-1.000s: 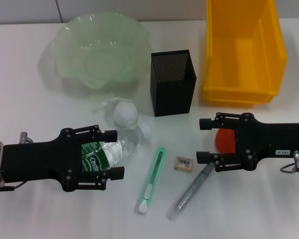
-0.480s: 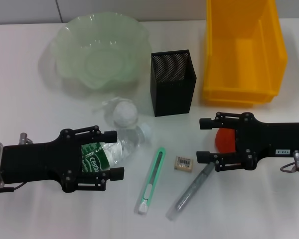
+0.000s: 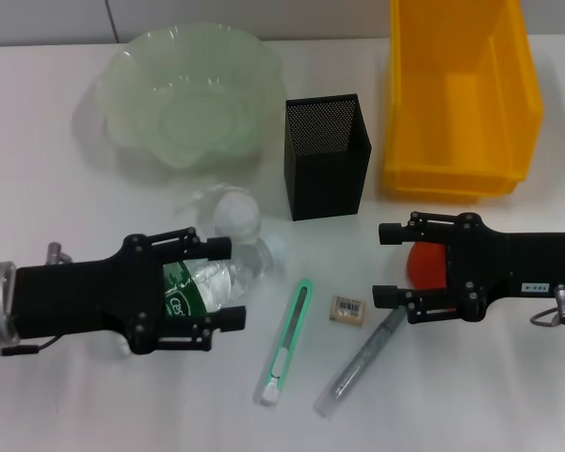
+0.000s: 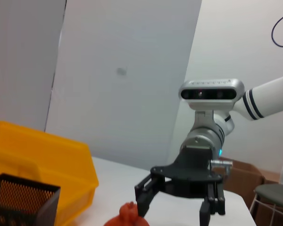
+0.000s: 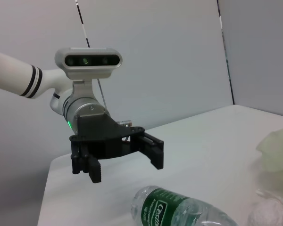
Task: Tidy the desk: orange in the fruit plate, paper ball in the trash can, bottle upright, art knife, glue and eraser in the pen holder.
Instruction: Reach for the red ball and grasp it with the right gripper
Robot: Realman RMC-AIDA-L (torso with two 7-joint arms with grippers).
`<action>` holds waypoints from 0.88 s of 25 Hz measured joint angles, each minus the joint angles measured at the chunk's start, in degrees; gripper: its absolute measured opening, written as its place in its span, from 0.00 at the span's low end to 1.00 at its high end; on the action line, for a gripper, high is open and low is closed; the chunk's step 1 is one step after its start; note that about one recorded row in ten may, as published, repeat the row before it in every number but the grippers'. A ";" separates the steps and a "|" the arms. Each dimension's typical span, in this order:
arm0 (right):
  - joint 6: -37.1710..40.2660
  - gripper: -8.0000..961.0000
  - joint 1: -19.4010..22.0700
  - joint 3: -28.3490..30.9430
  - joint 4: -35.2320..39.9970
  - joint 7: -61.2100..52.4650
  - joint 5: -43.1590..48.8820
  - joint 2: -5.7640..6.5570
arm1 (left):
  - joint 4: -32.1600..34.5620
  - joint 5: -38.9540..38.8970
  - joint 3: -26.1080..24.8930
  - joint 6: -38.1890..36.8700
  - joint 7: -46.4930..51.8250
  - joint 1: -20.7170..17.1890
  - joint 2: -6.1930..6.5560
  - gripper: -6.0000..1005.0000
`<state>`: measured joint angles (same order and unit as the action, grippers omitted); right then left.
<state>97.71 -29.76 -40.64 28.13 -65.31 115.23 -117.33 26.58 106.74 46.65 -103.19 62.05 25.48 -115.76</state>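
A clear bottle (image 3: 217, 282) with a green label lies on its side. My left gripper (image 3: 228, 283) is open, held over it; the right wrist view shows this gripper (image 5: 125, 167) well above the bottle (image 5: 179, 212). Open too, my right gripper (image 3: 386, 265) hovers over the orange (image 3: 422, 264), which also appears in the left wrist view (image 4: 127, 216). A paper ball (image 3: 235, 213) rests above the bottle. The green art knife (image 3: 284, 344), eraser (image 3: 348, 309) and grey glue stick (image 3: 363, 363) lie between the arms.
The pale green fruit plate (image 3: 184, 89) stands at the back left. A black mesh pen holder (image 3: 325, 155) is in the middle. The yellow bin (image 3: 461, 94) sits at the back right.
My left gripper has slid to the right above the bottle, farther over its label. The right gripper and the other things have not moved.
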 joint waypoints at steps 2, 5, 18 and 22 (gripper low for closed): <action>-0.02 0.86 0.04 -0.03 0.00 0.00 0.00 0.00 | 0.02 0.01 -0.09 0.08 -0.01 0.31 -0.18 0.82; -0.04 0.86 0.10 0.03 0.00 0.00 -0.06 0.00 | 0.05 0.21 0.07 0.28 0.16 0.91 -0.47 0.82; 7.47 0.86 -0.20 3.35 13.35 -16.78 1.10 2.40 | 0.05 0.37 0.22 0.37 0.22 0.88 -0.52 0.81; 9.31 0.86 -2.18 3.33 21.18 -25.15 6.90 3.04 | 0.05 0.39 0.04 0.39 0.21 0.75 -0.51 0.81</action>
<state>107.02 -31.94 -37.31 49.31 -90.46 122.12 -114.29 26.63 107.14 46.70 -102.81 62.26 26.23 -116.27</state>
